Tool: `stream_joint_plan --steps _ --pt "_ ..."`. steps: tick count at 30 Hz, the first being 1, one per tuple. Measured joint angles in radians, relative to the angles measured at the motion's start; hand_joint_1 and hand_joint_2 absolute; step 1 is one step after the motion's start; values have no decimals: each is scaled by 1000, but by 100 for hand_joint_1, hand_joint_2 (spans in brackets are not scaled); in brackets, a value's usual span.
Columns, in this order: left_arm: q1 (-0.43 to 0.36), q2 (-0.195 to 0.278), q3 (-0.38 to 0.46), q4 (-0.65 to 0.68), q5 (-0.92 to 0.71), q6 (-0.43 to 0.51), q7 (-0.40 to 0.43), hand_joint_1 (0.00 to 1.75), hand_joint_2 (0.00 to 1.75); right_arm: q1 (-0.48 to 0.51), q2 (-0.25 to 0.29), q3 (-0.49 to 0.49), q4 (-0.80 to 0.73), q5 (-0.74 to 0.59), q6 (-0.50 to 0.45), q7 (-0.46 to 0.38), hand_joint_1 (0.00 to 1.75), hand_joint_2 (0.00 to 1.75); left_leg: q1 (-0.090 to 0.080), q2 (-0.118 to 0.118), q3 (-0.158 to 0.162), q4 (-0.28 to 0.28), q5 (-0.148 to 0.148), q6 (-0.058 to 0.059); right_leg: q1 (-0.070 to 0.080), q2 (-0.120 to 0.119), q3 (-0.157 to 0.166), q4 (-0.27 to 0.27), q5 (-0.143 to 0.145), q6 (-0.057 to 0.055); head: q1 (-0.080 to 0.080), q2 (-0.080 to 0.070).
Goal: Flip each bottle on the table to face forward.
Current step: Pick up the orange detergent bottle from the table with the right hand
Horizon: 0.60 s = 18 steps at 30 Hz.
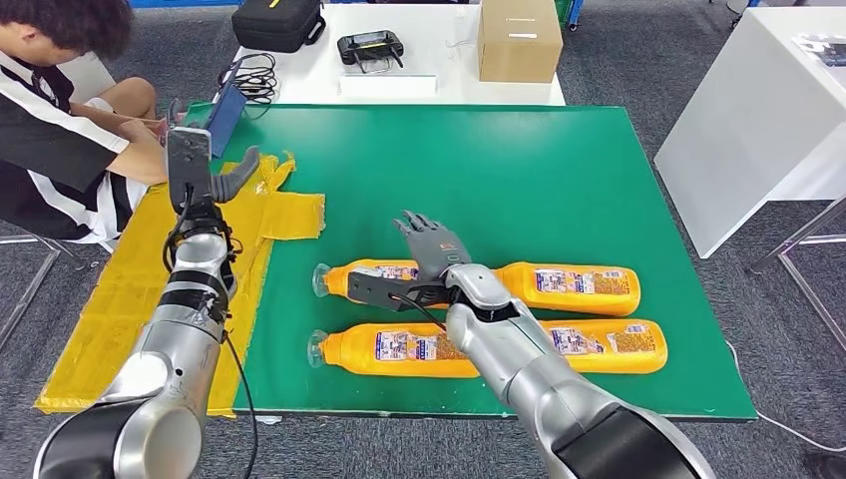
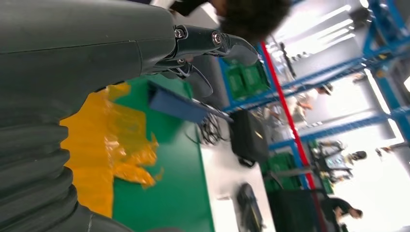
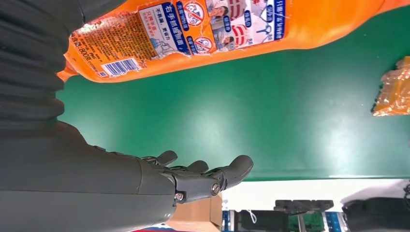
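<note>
Four orange bottles lie on their sides on the green mat (image 1: 499, 170), clear caps pointing left. My right hand (image 1: 431, 249) hovers over the far left bottle (image 1: 569, 286), fingers spread and thumb out toward the near bottles (image 1: 399, 349), gripping nothing. In the right wrist view, the far left bottle (image 3: 232, 34) shows a printed label with a barcode, and the right hand (image 3: 193, 179) has its fingers stretched out, clear of the bottle. My left hand (image 1: 205, 168) is raised at the mat's left edge, open and holding nothing, as the left wrist view (image 2: 203, 41) confirms.
A yellow sheet (image 1: 130, 289) covers the mat's left edge. A person (image 1: 60, 120) sits at the far left corner by a blue device (image 1: 225, 118). Behind the mat stand a cardboard box (image 1: 519, 40), a black bag (image 1: 277, 22) and a controller (image 1: 370, 46). A white table (image 1: 758, 120) stands at right.
</note>
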Motion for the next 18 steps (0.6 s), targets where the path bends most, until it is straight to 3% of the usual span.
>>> stream_joint_plan --steps 18 --pt "-17 53 154 77 38 -32 -52 0 175 -14 -21 -4 54 16 43 19 0 175 0 0 0 0 0 0 0 0 0 0 0 0 0 0"
